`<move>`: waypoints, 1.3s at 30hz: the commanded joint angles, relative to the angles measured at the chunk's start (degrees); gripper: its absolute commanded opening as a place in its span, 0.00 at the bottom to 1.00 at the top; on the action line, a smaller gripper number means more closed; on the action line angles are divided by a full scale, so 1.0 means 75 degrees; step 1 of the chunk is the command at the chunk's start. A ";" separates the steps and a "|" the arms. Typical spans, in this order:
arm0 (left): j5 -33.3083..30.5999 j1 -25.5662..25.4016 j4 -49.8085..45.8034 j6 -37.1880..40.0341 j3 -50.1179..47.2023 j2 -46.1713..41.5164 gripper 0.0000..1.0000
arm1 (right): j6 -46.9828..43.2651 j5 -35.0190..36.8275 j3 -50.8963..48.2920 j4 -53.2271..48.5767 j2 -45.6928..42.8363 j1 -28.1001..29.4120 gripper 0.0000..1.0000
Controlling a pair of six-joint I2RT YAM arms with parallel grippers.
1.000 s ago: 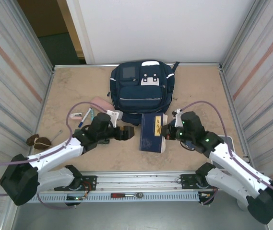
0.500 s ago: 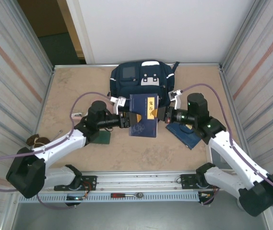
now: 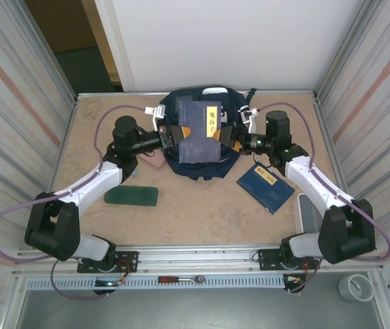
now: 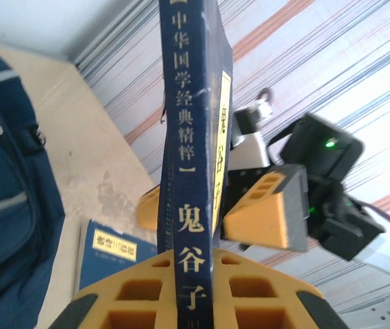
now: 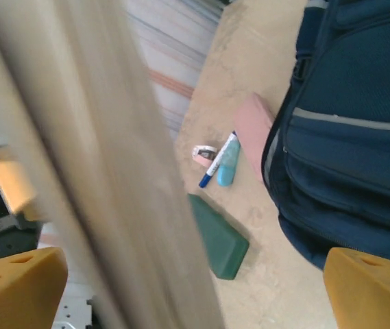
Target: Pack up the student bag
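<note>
Loading step. Only the left gripper (image 3: 173, 135) pinches an edge of a dark-blue book (image 3: 198, 133), suspended directly above the student bag (image 3: 193, 170). Next, the right gripper probably must close on it and the left let go, to free it for the bag's opening, hidden beneath the book.

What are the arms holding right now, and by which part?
One dark-blue book: the left gripper clamps its spine edge, the right gripper is open at the opposite page edge.
</note>
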 commanded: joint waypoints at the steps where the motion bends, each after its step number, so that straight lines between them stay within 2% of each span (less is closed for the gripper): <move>1: 0.0529 0.0190 0.1052 -0.0490 0.0523 0.0345 0.00 | 0.0599 -0.0899 0.0254 0.1932 0.0549 0.0051 0.99; 3: 0.0712 0.0286 0.1098 -0.0718 0.0879 0.0769 0.00 | 0.1143 -0.1113 0.0280 0.3108 0.0911 0.0108 1.00; 5: 0.0948 0.0325 0.1254 -0.0947 0.1161 0.1162 0.00 | 0.1264 -0.1270 0.0522 0.3605 0.1280 0.0190 1.00; 7: 0.0962 0.0350 0.1655 -0.1238 0.1172 0.1472 0.00 | 0.1429 -0.1378 0.0797 0.3948 0.1697 0.0244 0.95; 8: 0.0947 0.0381 0.1835 -0.1367 0.1165 0.1624 0.00 | 0.1670 -0.1437 0.0898 0.4318 0.1902 0.0233 0.84; 12: 0.0946 0.0535 0.1552 -0.1226 0.1187 0.1967 0.00 | 0.2584 -0.1465 0.1003 0.5378 0.2485 -0.0028 0.28; 14: 0.0780 0.0566 0.0896 -0.0716 0.1203 0.2019 0.15 | 0.2516 -0.1409 0.1027 0.5128 0.2565 -0.0158 0.10; 15: 0.0708 0.0560 0.0443 -0.0356 0.1257 0.2044 0.23 | 0.2394 -0.1365 0.1047 0.4832 0.2548 -0.0214 0.07; 17: 0.0353 0.0568 -0.1151 0.0921 0.1481 0.2017 0.46 | 0.1757 -0.1175 0.1197 0.3522 0.2444 -0.0427 0.04; 19: -0.0534 0.0538 -0.2832 0.2471 0.1698 0.1904 0.58 | 0.0940 -0.0900 0.1403 0.1944 0.2220 -0.0737 0.01; 21: -0.1558 0.0440 -0.4115 0.4017 0.1924 0.1855 0.65 | 0.0373 -0.0578 0.1530 0.0807 0.1967 -0.1127 0.00; 23: -0.2506 0.0294 -0.5172 0.5341 0.2261 0.1934 0.70 | 0.0325 -0.0381 0.1600 0.0242 0.1830 -0.1576 0.00; 26: -0.3419 -0.0092 -0.6172 0.7114 0.2719 0.2172 0.77 | 0.0429 -0.0407 0.1807 -0.0384 0.1869 -0.2063 0.00; 31: -0.4756 -0.1046 -0.7305 0.9651 0.3672 0.3096 0.84 | 0.0059 -0.0186 0.1768 -0.1331 0.1720 -0.2365 0.00; 34: -0.5191 -0.1380 -0.7874 1.0424 0.4415 0.3839 0.85 | -0.0164 -0.0086 0.1649 -0.1651 0.1581 -0.2455 0.00; 39: -0.4979 -0.1474 -0.8379 1.0900 0.5245 0.4683 0.85 | -0.0475 -0.0034 0.1667 -0.2170 0.1442 -0.2697 0.00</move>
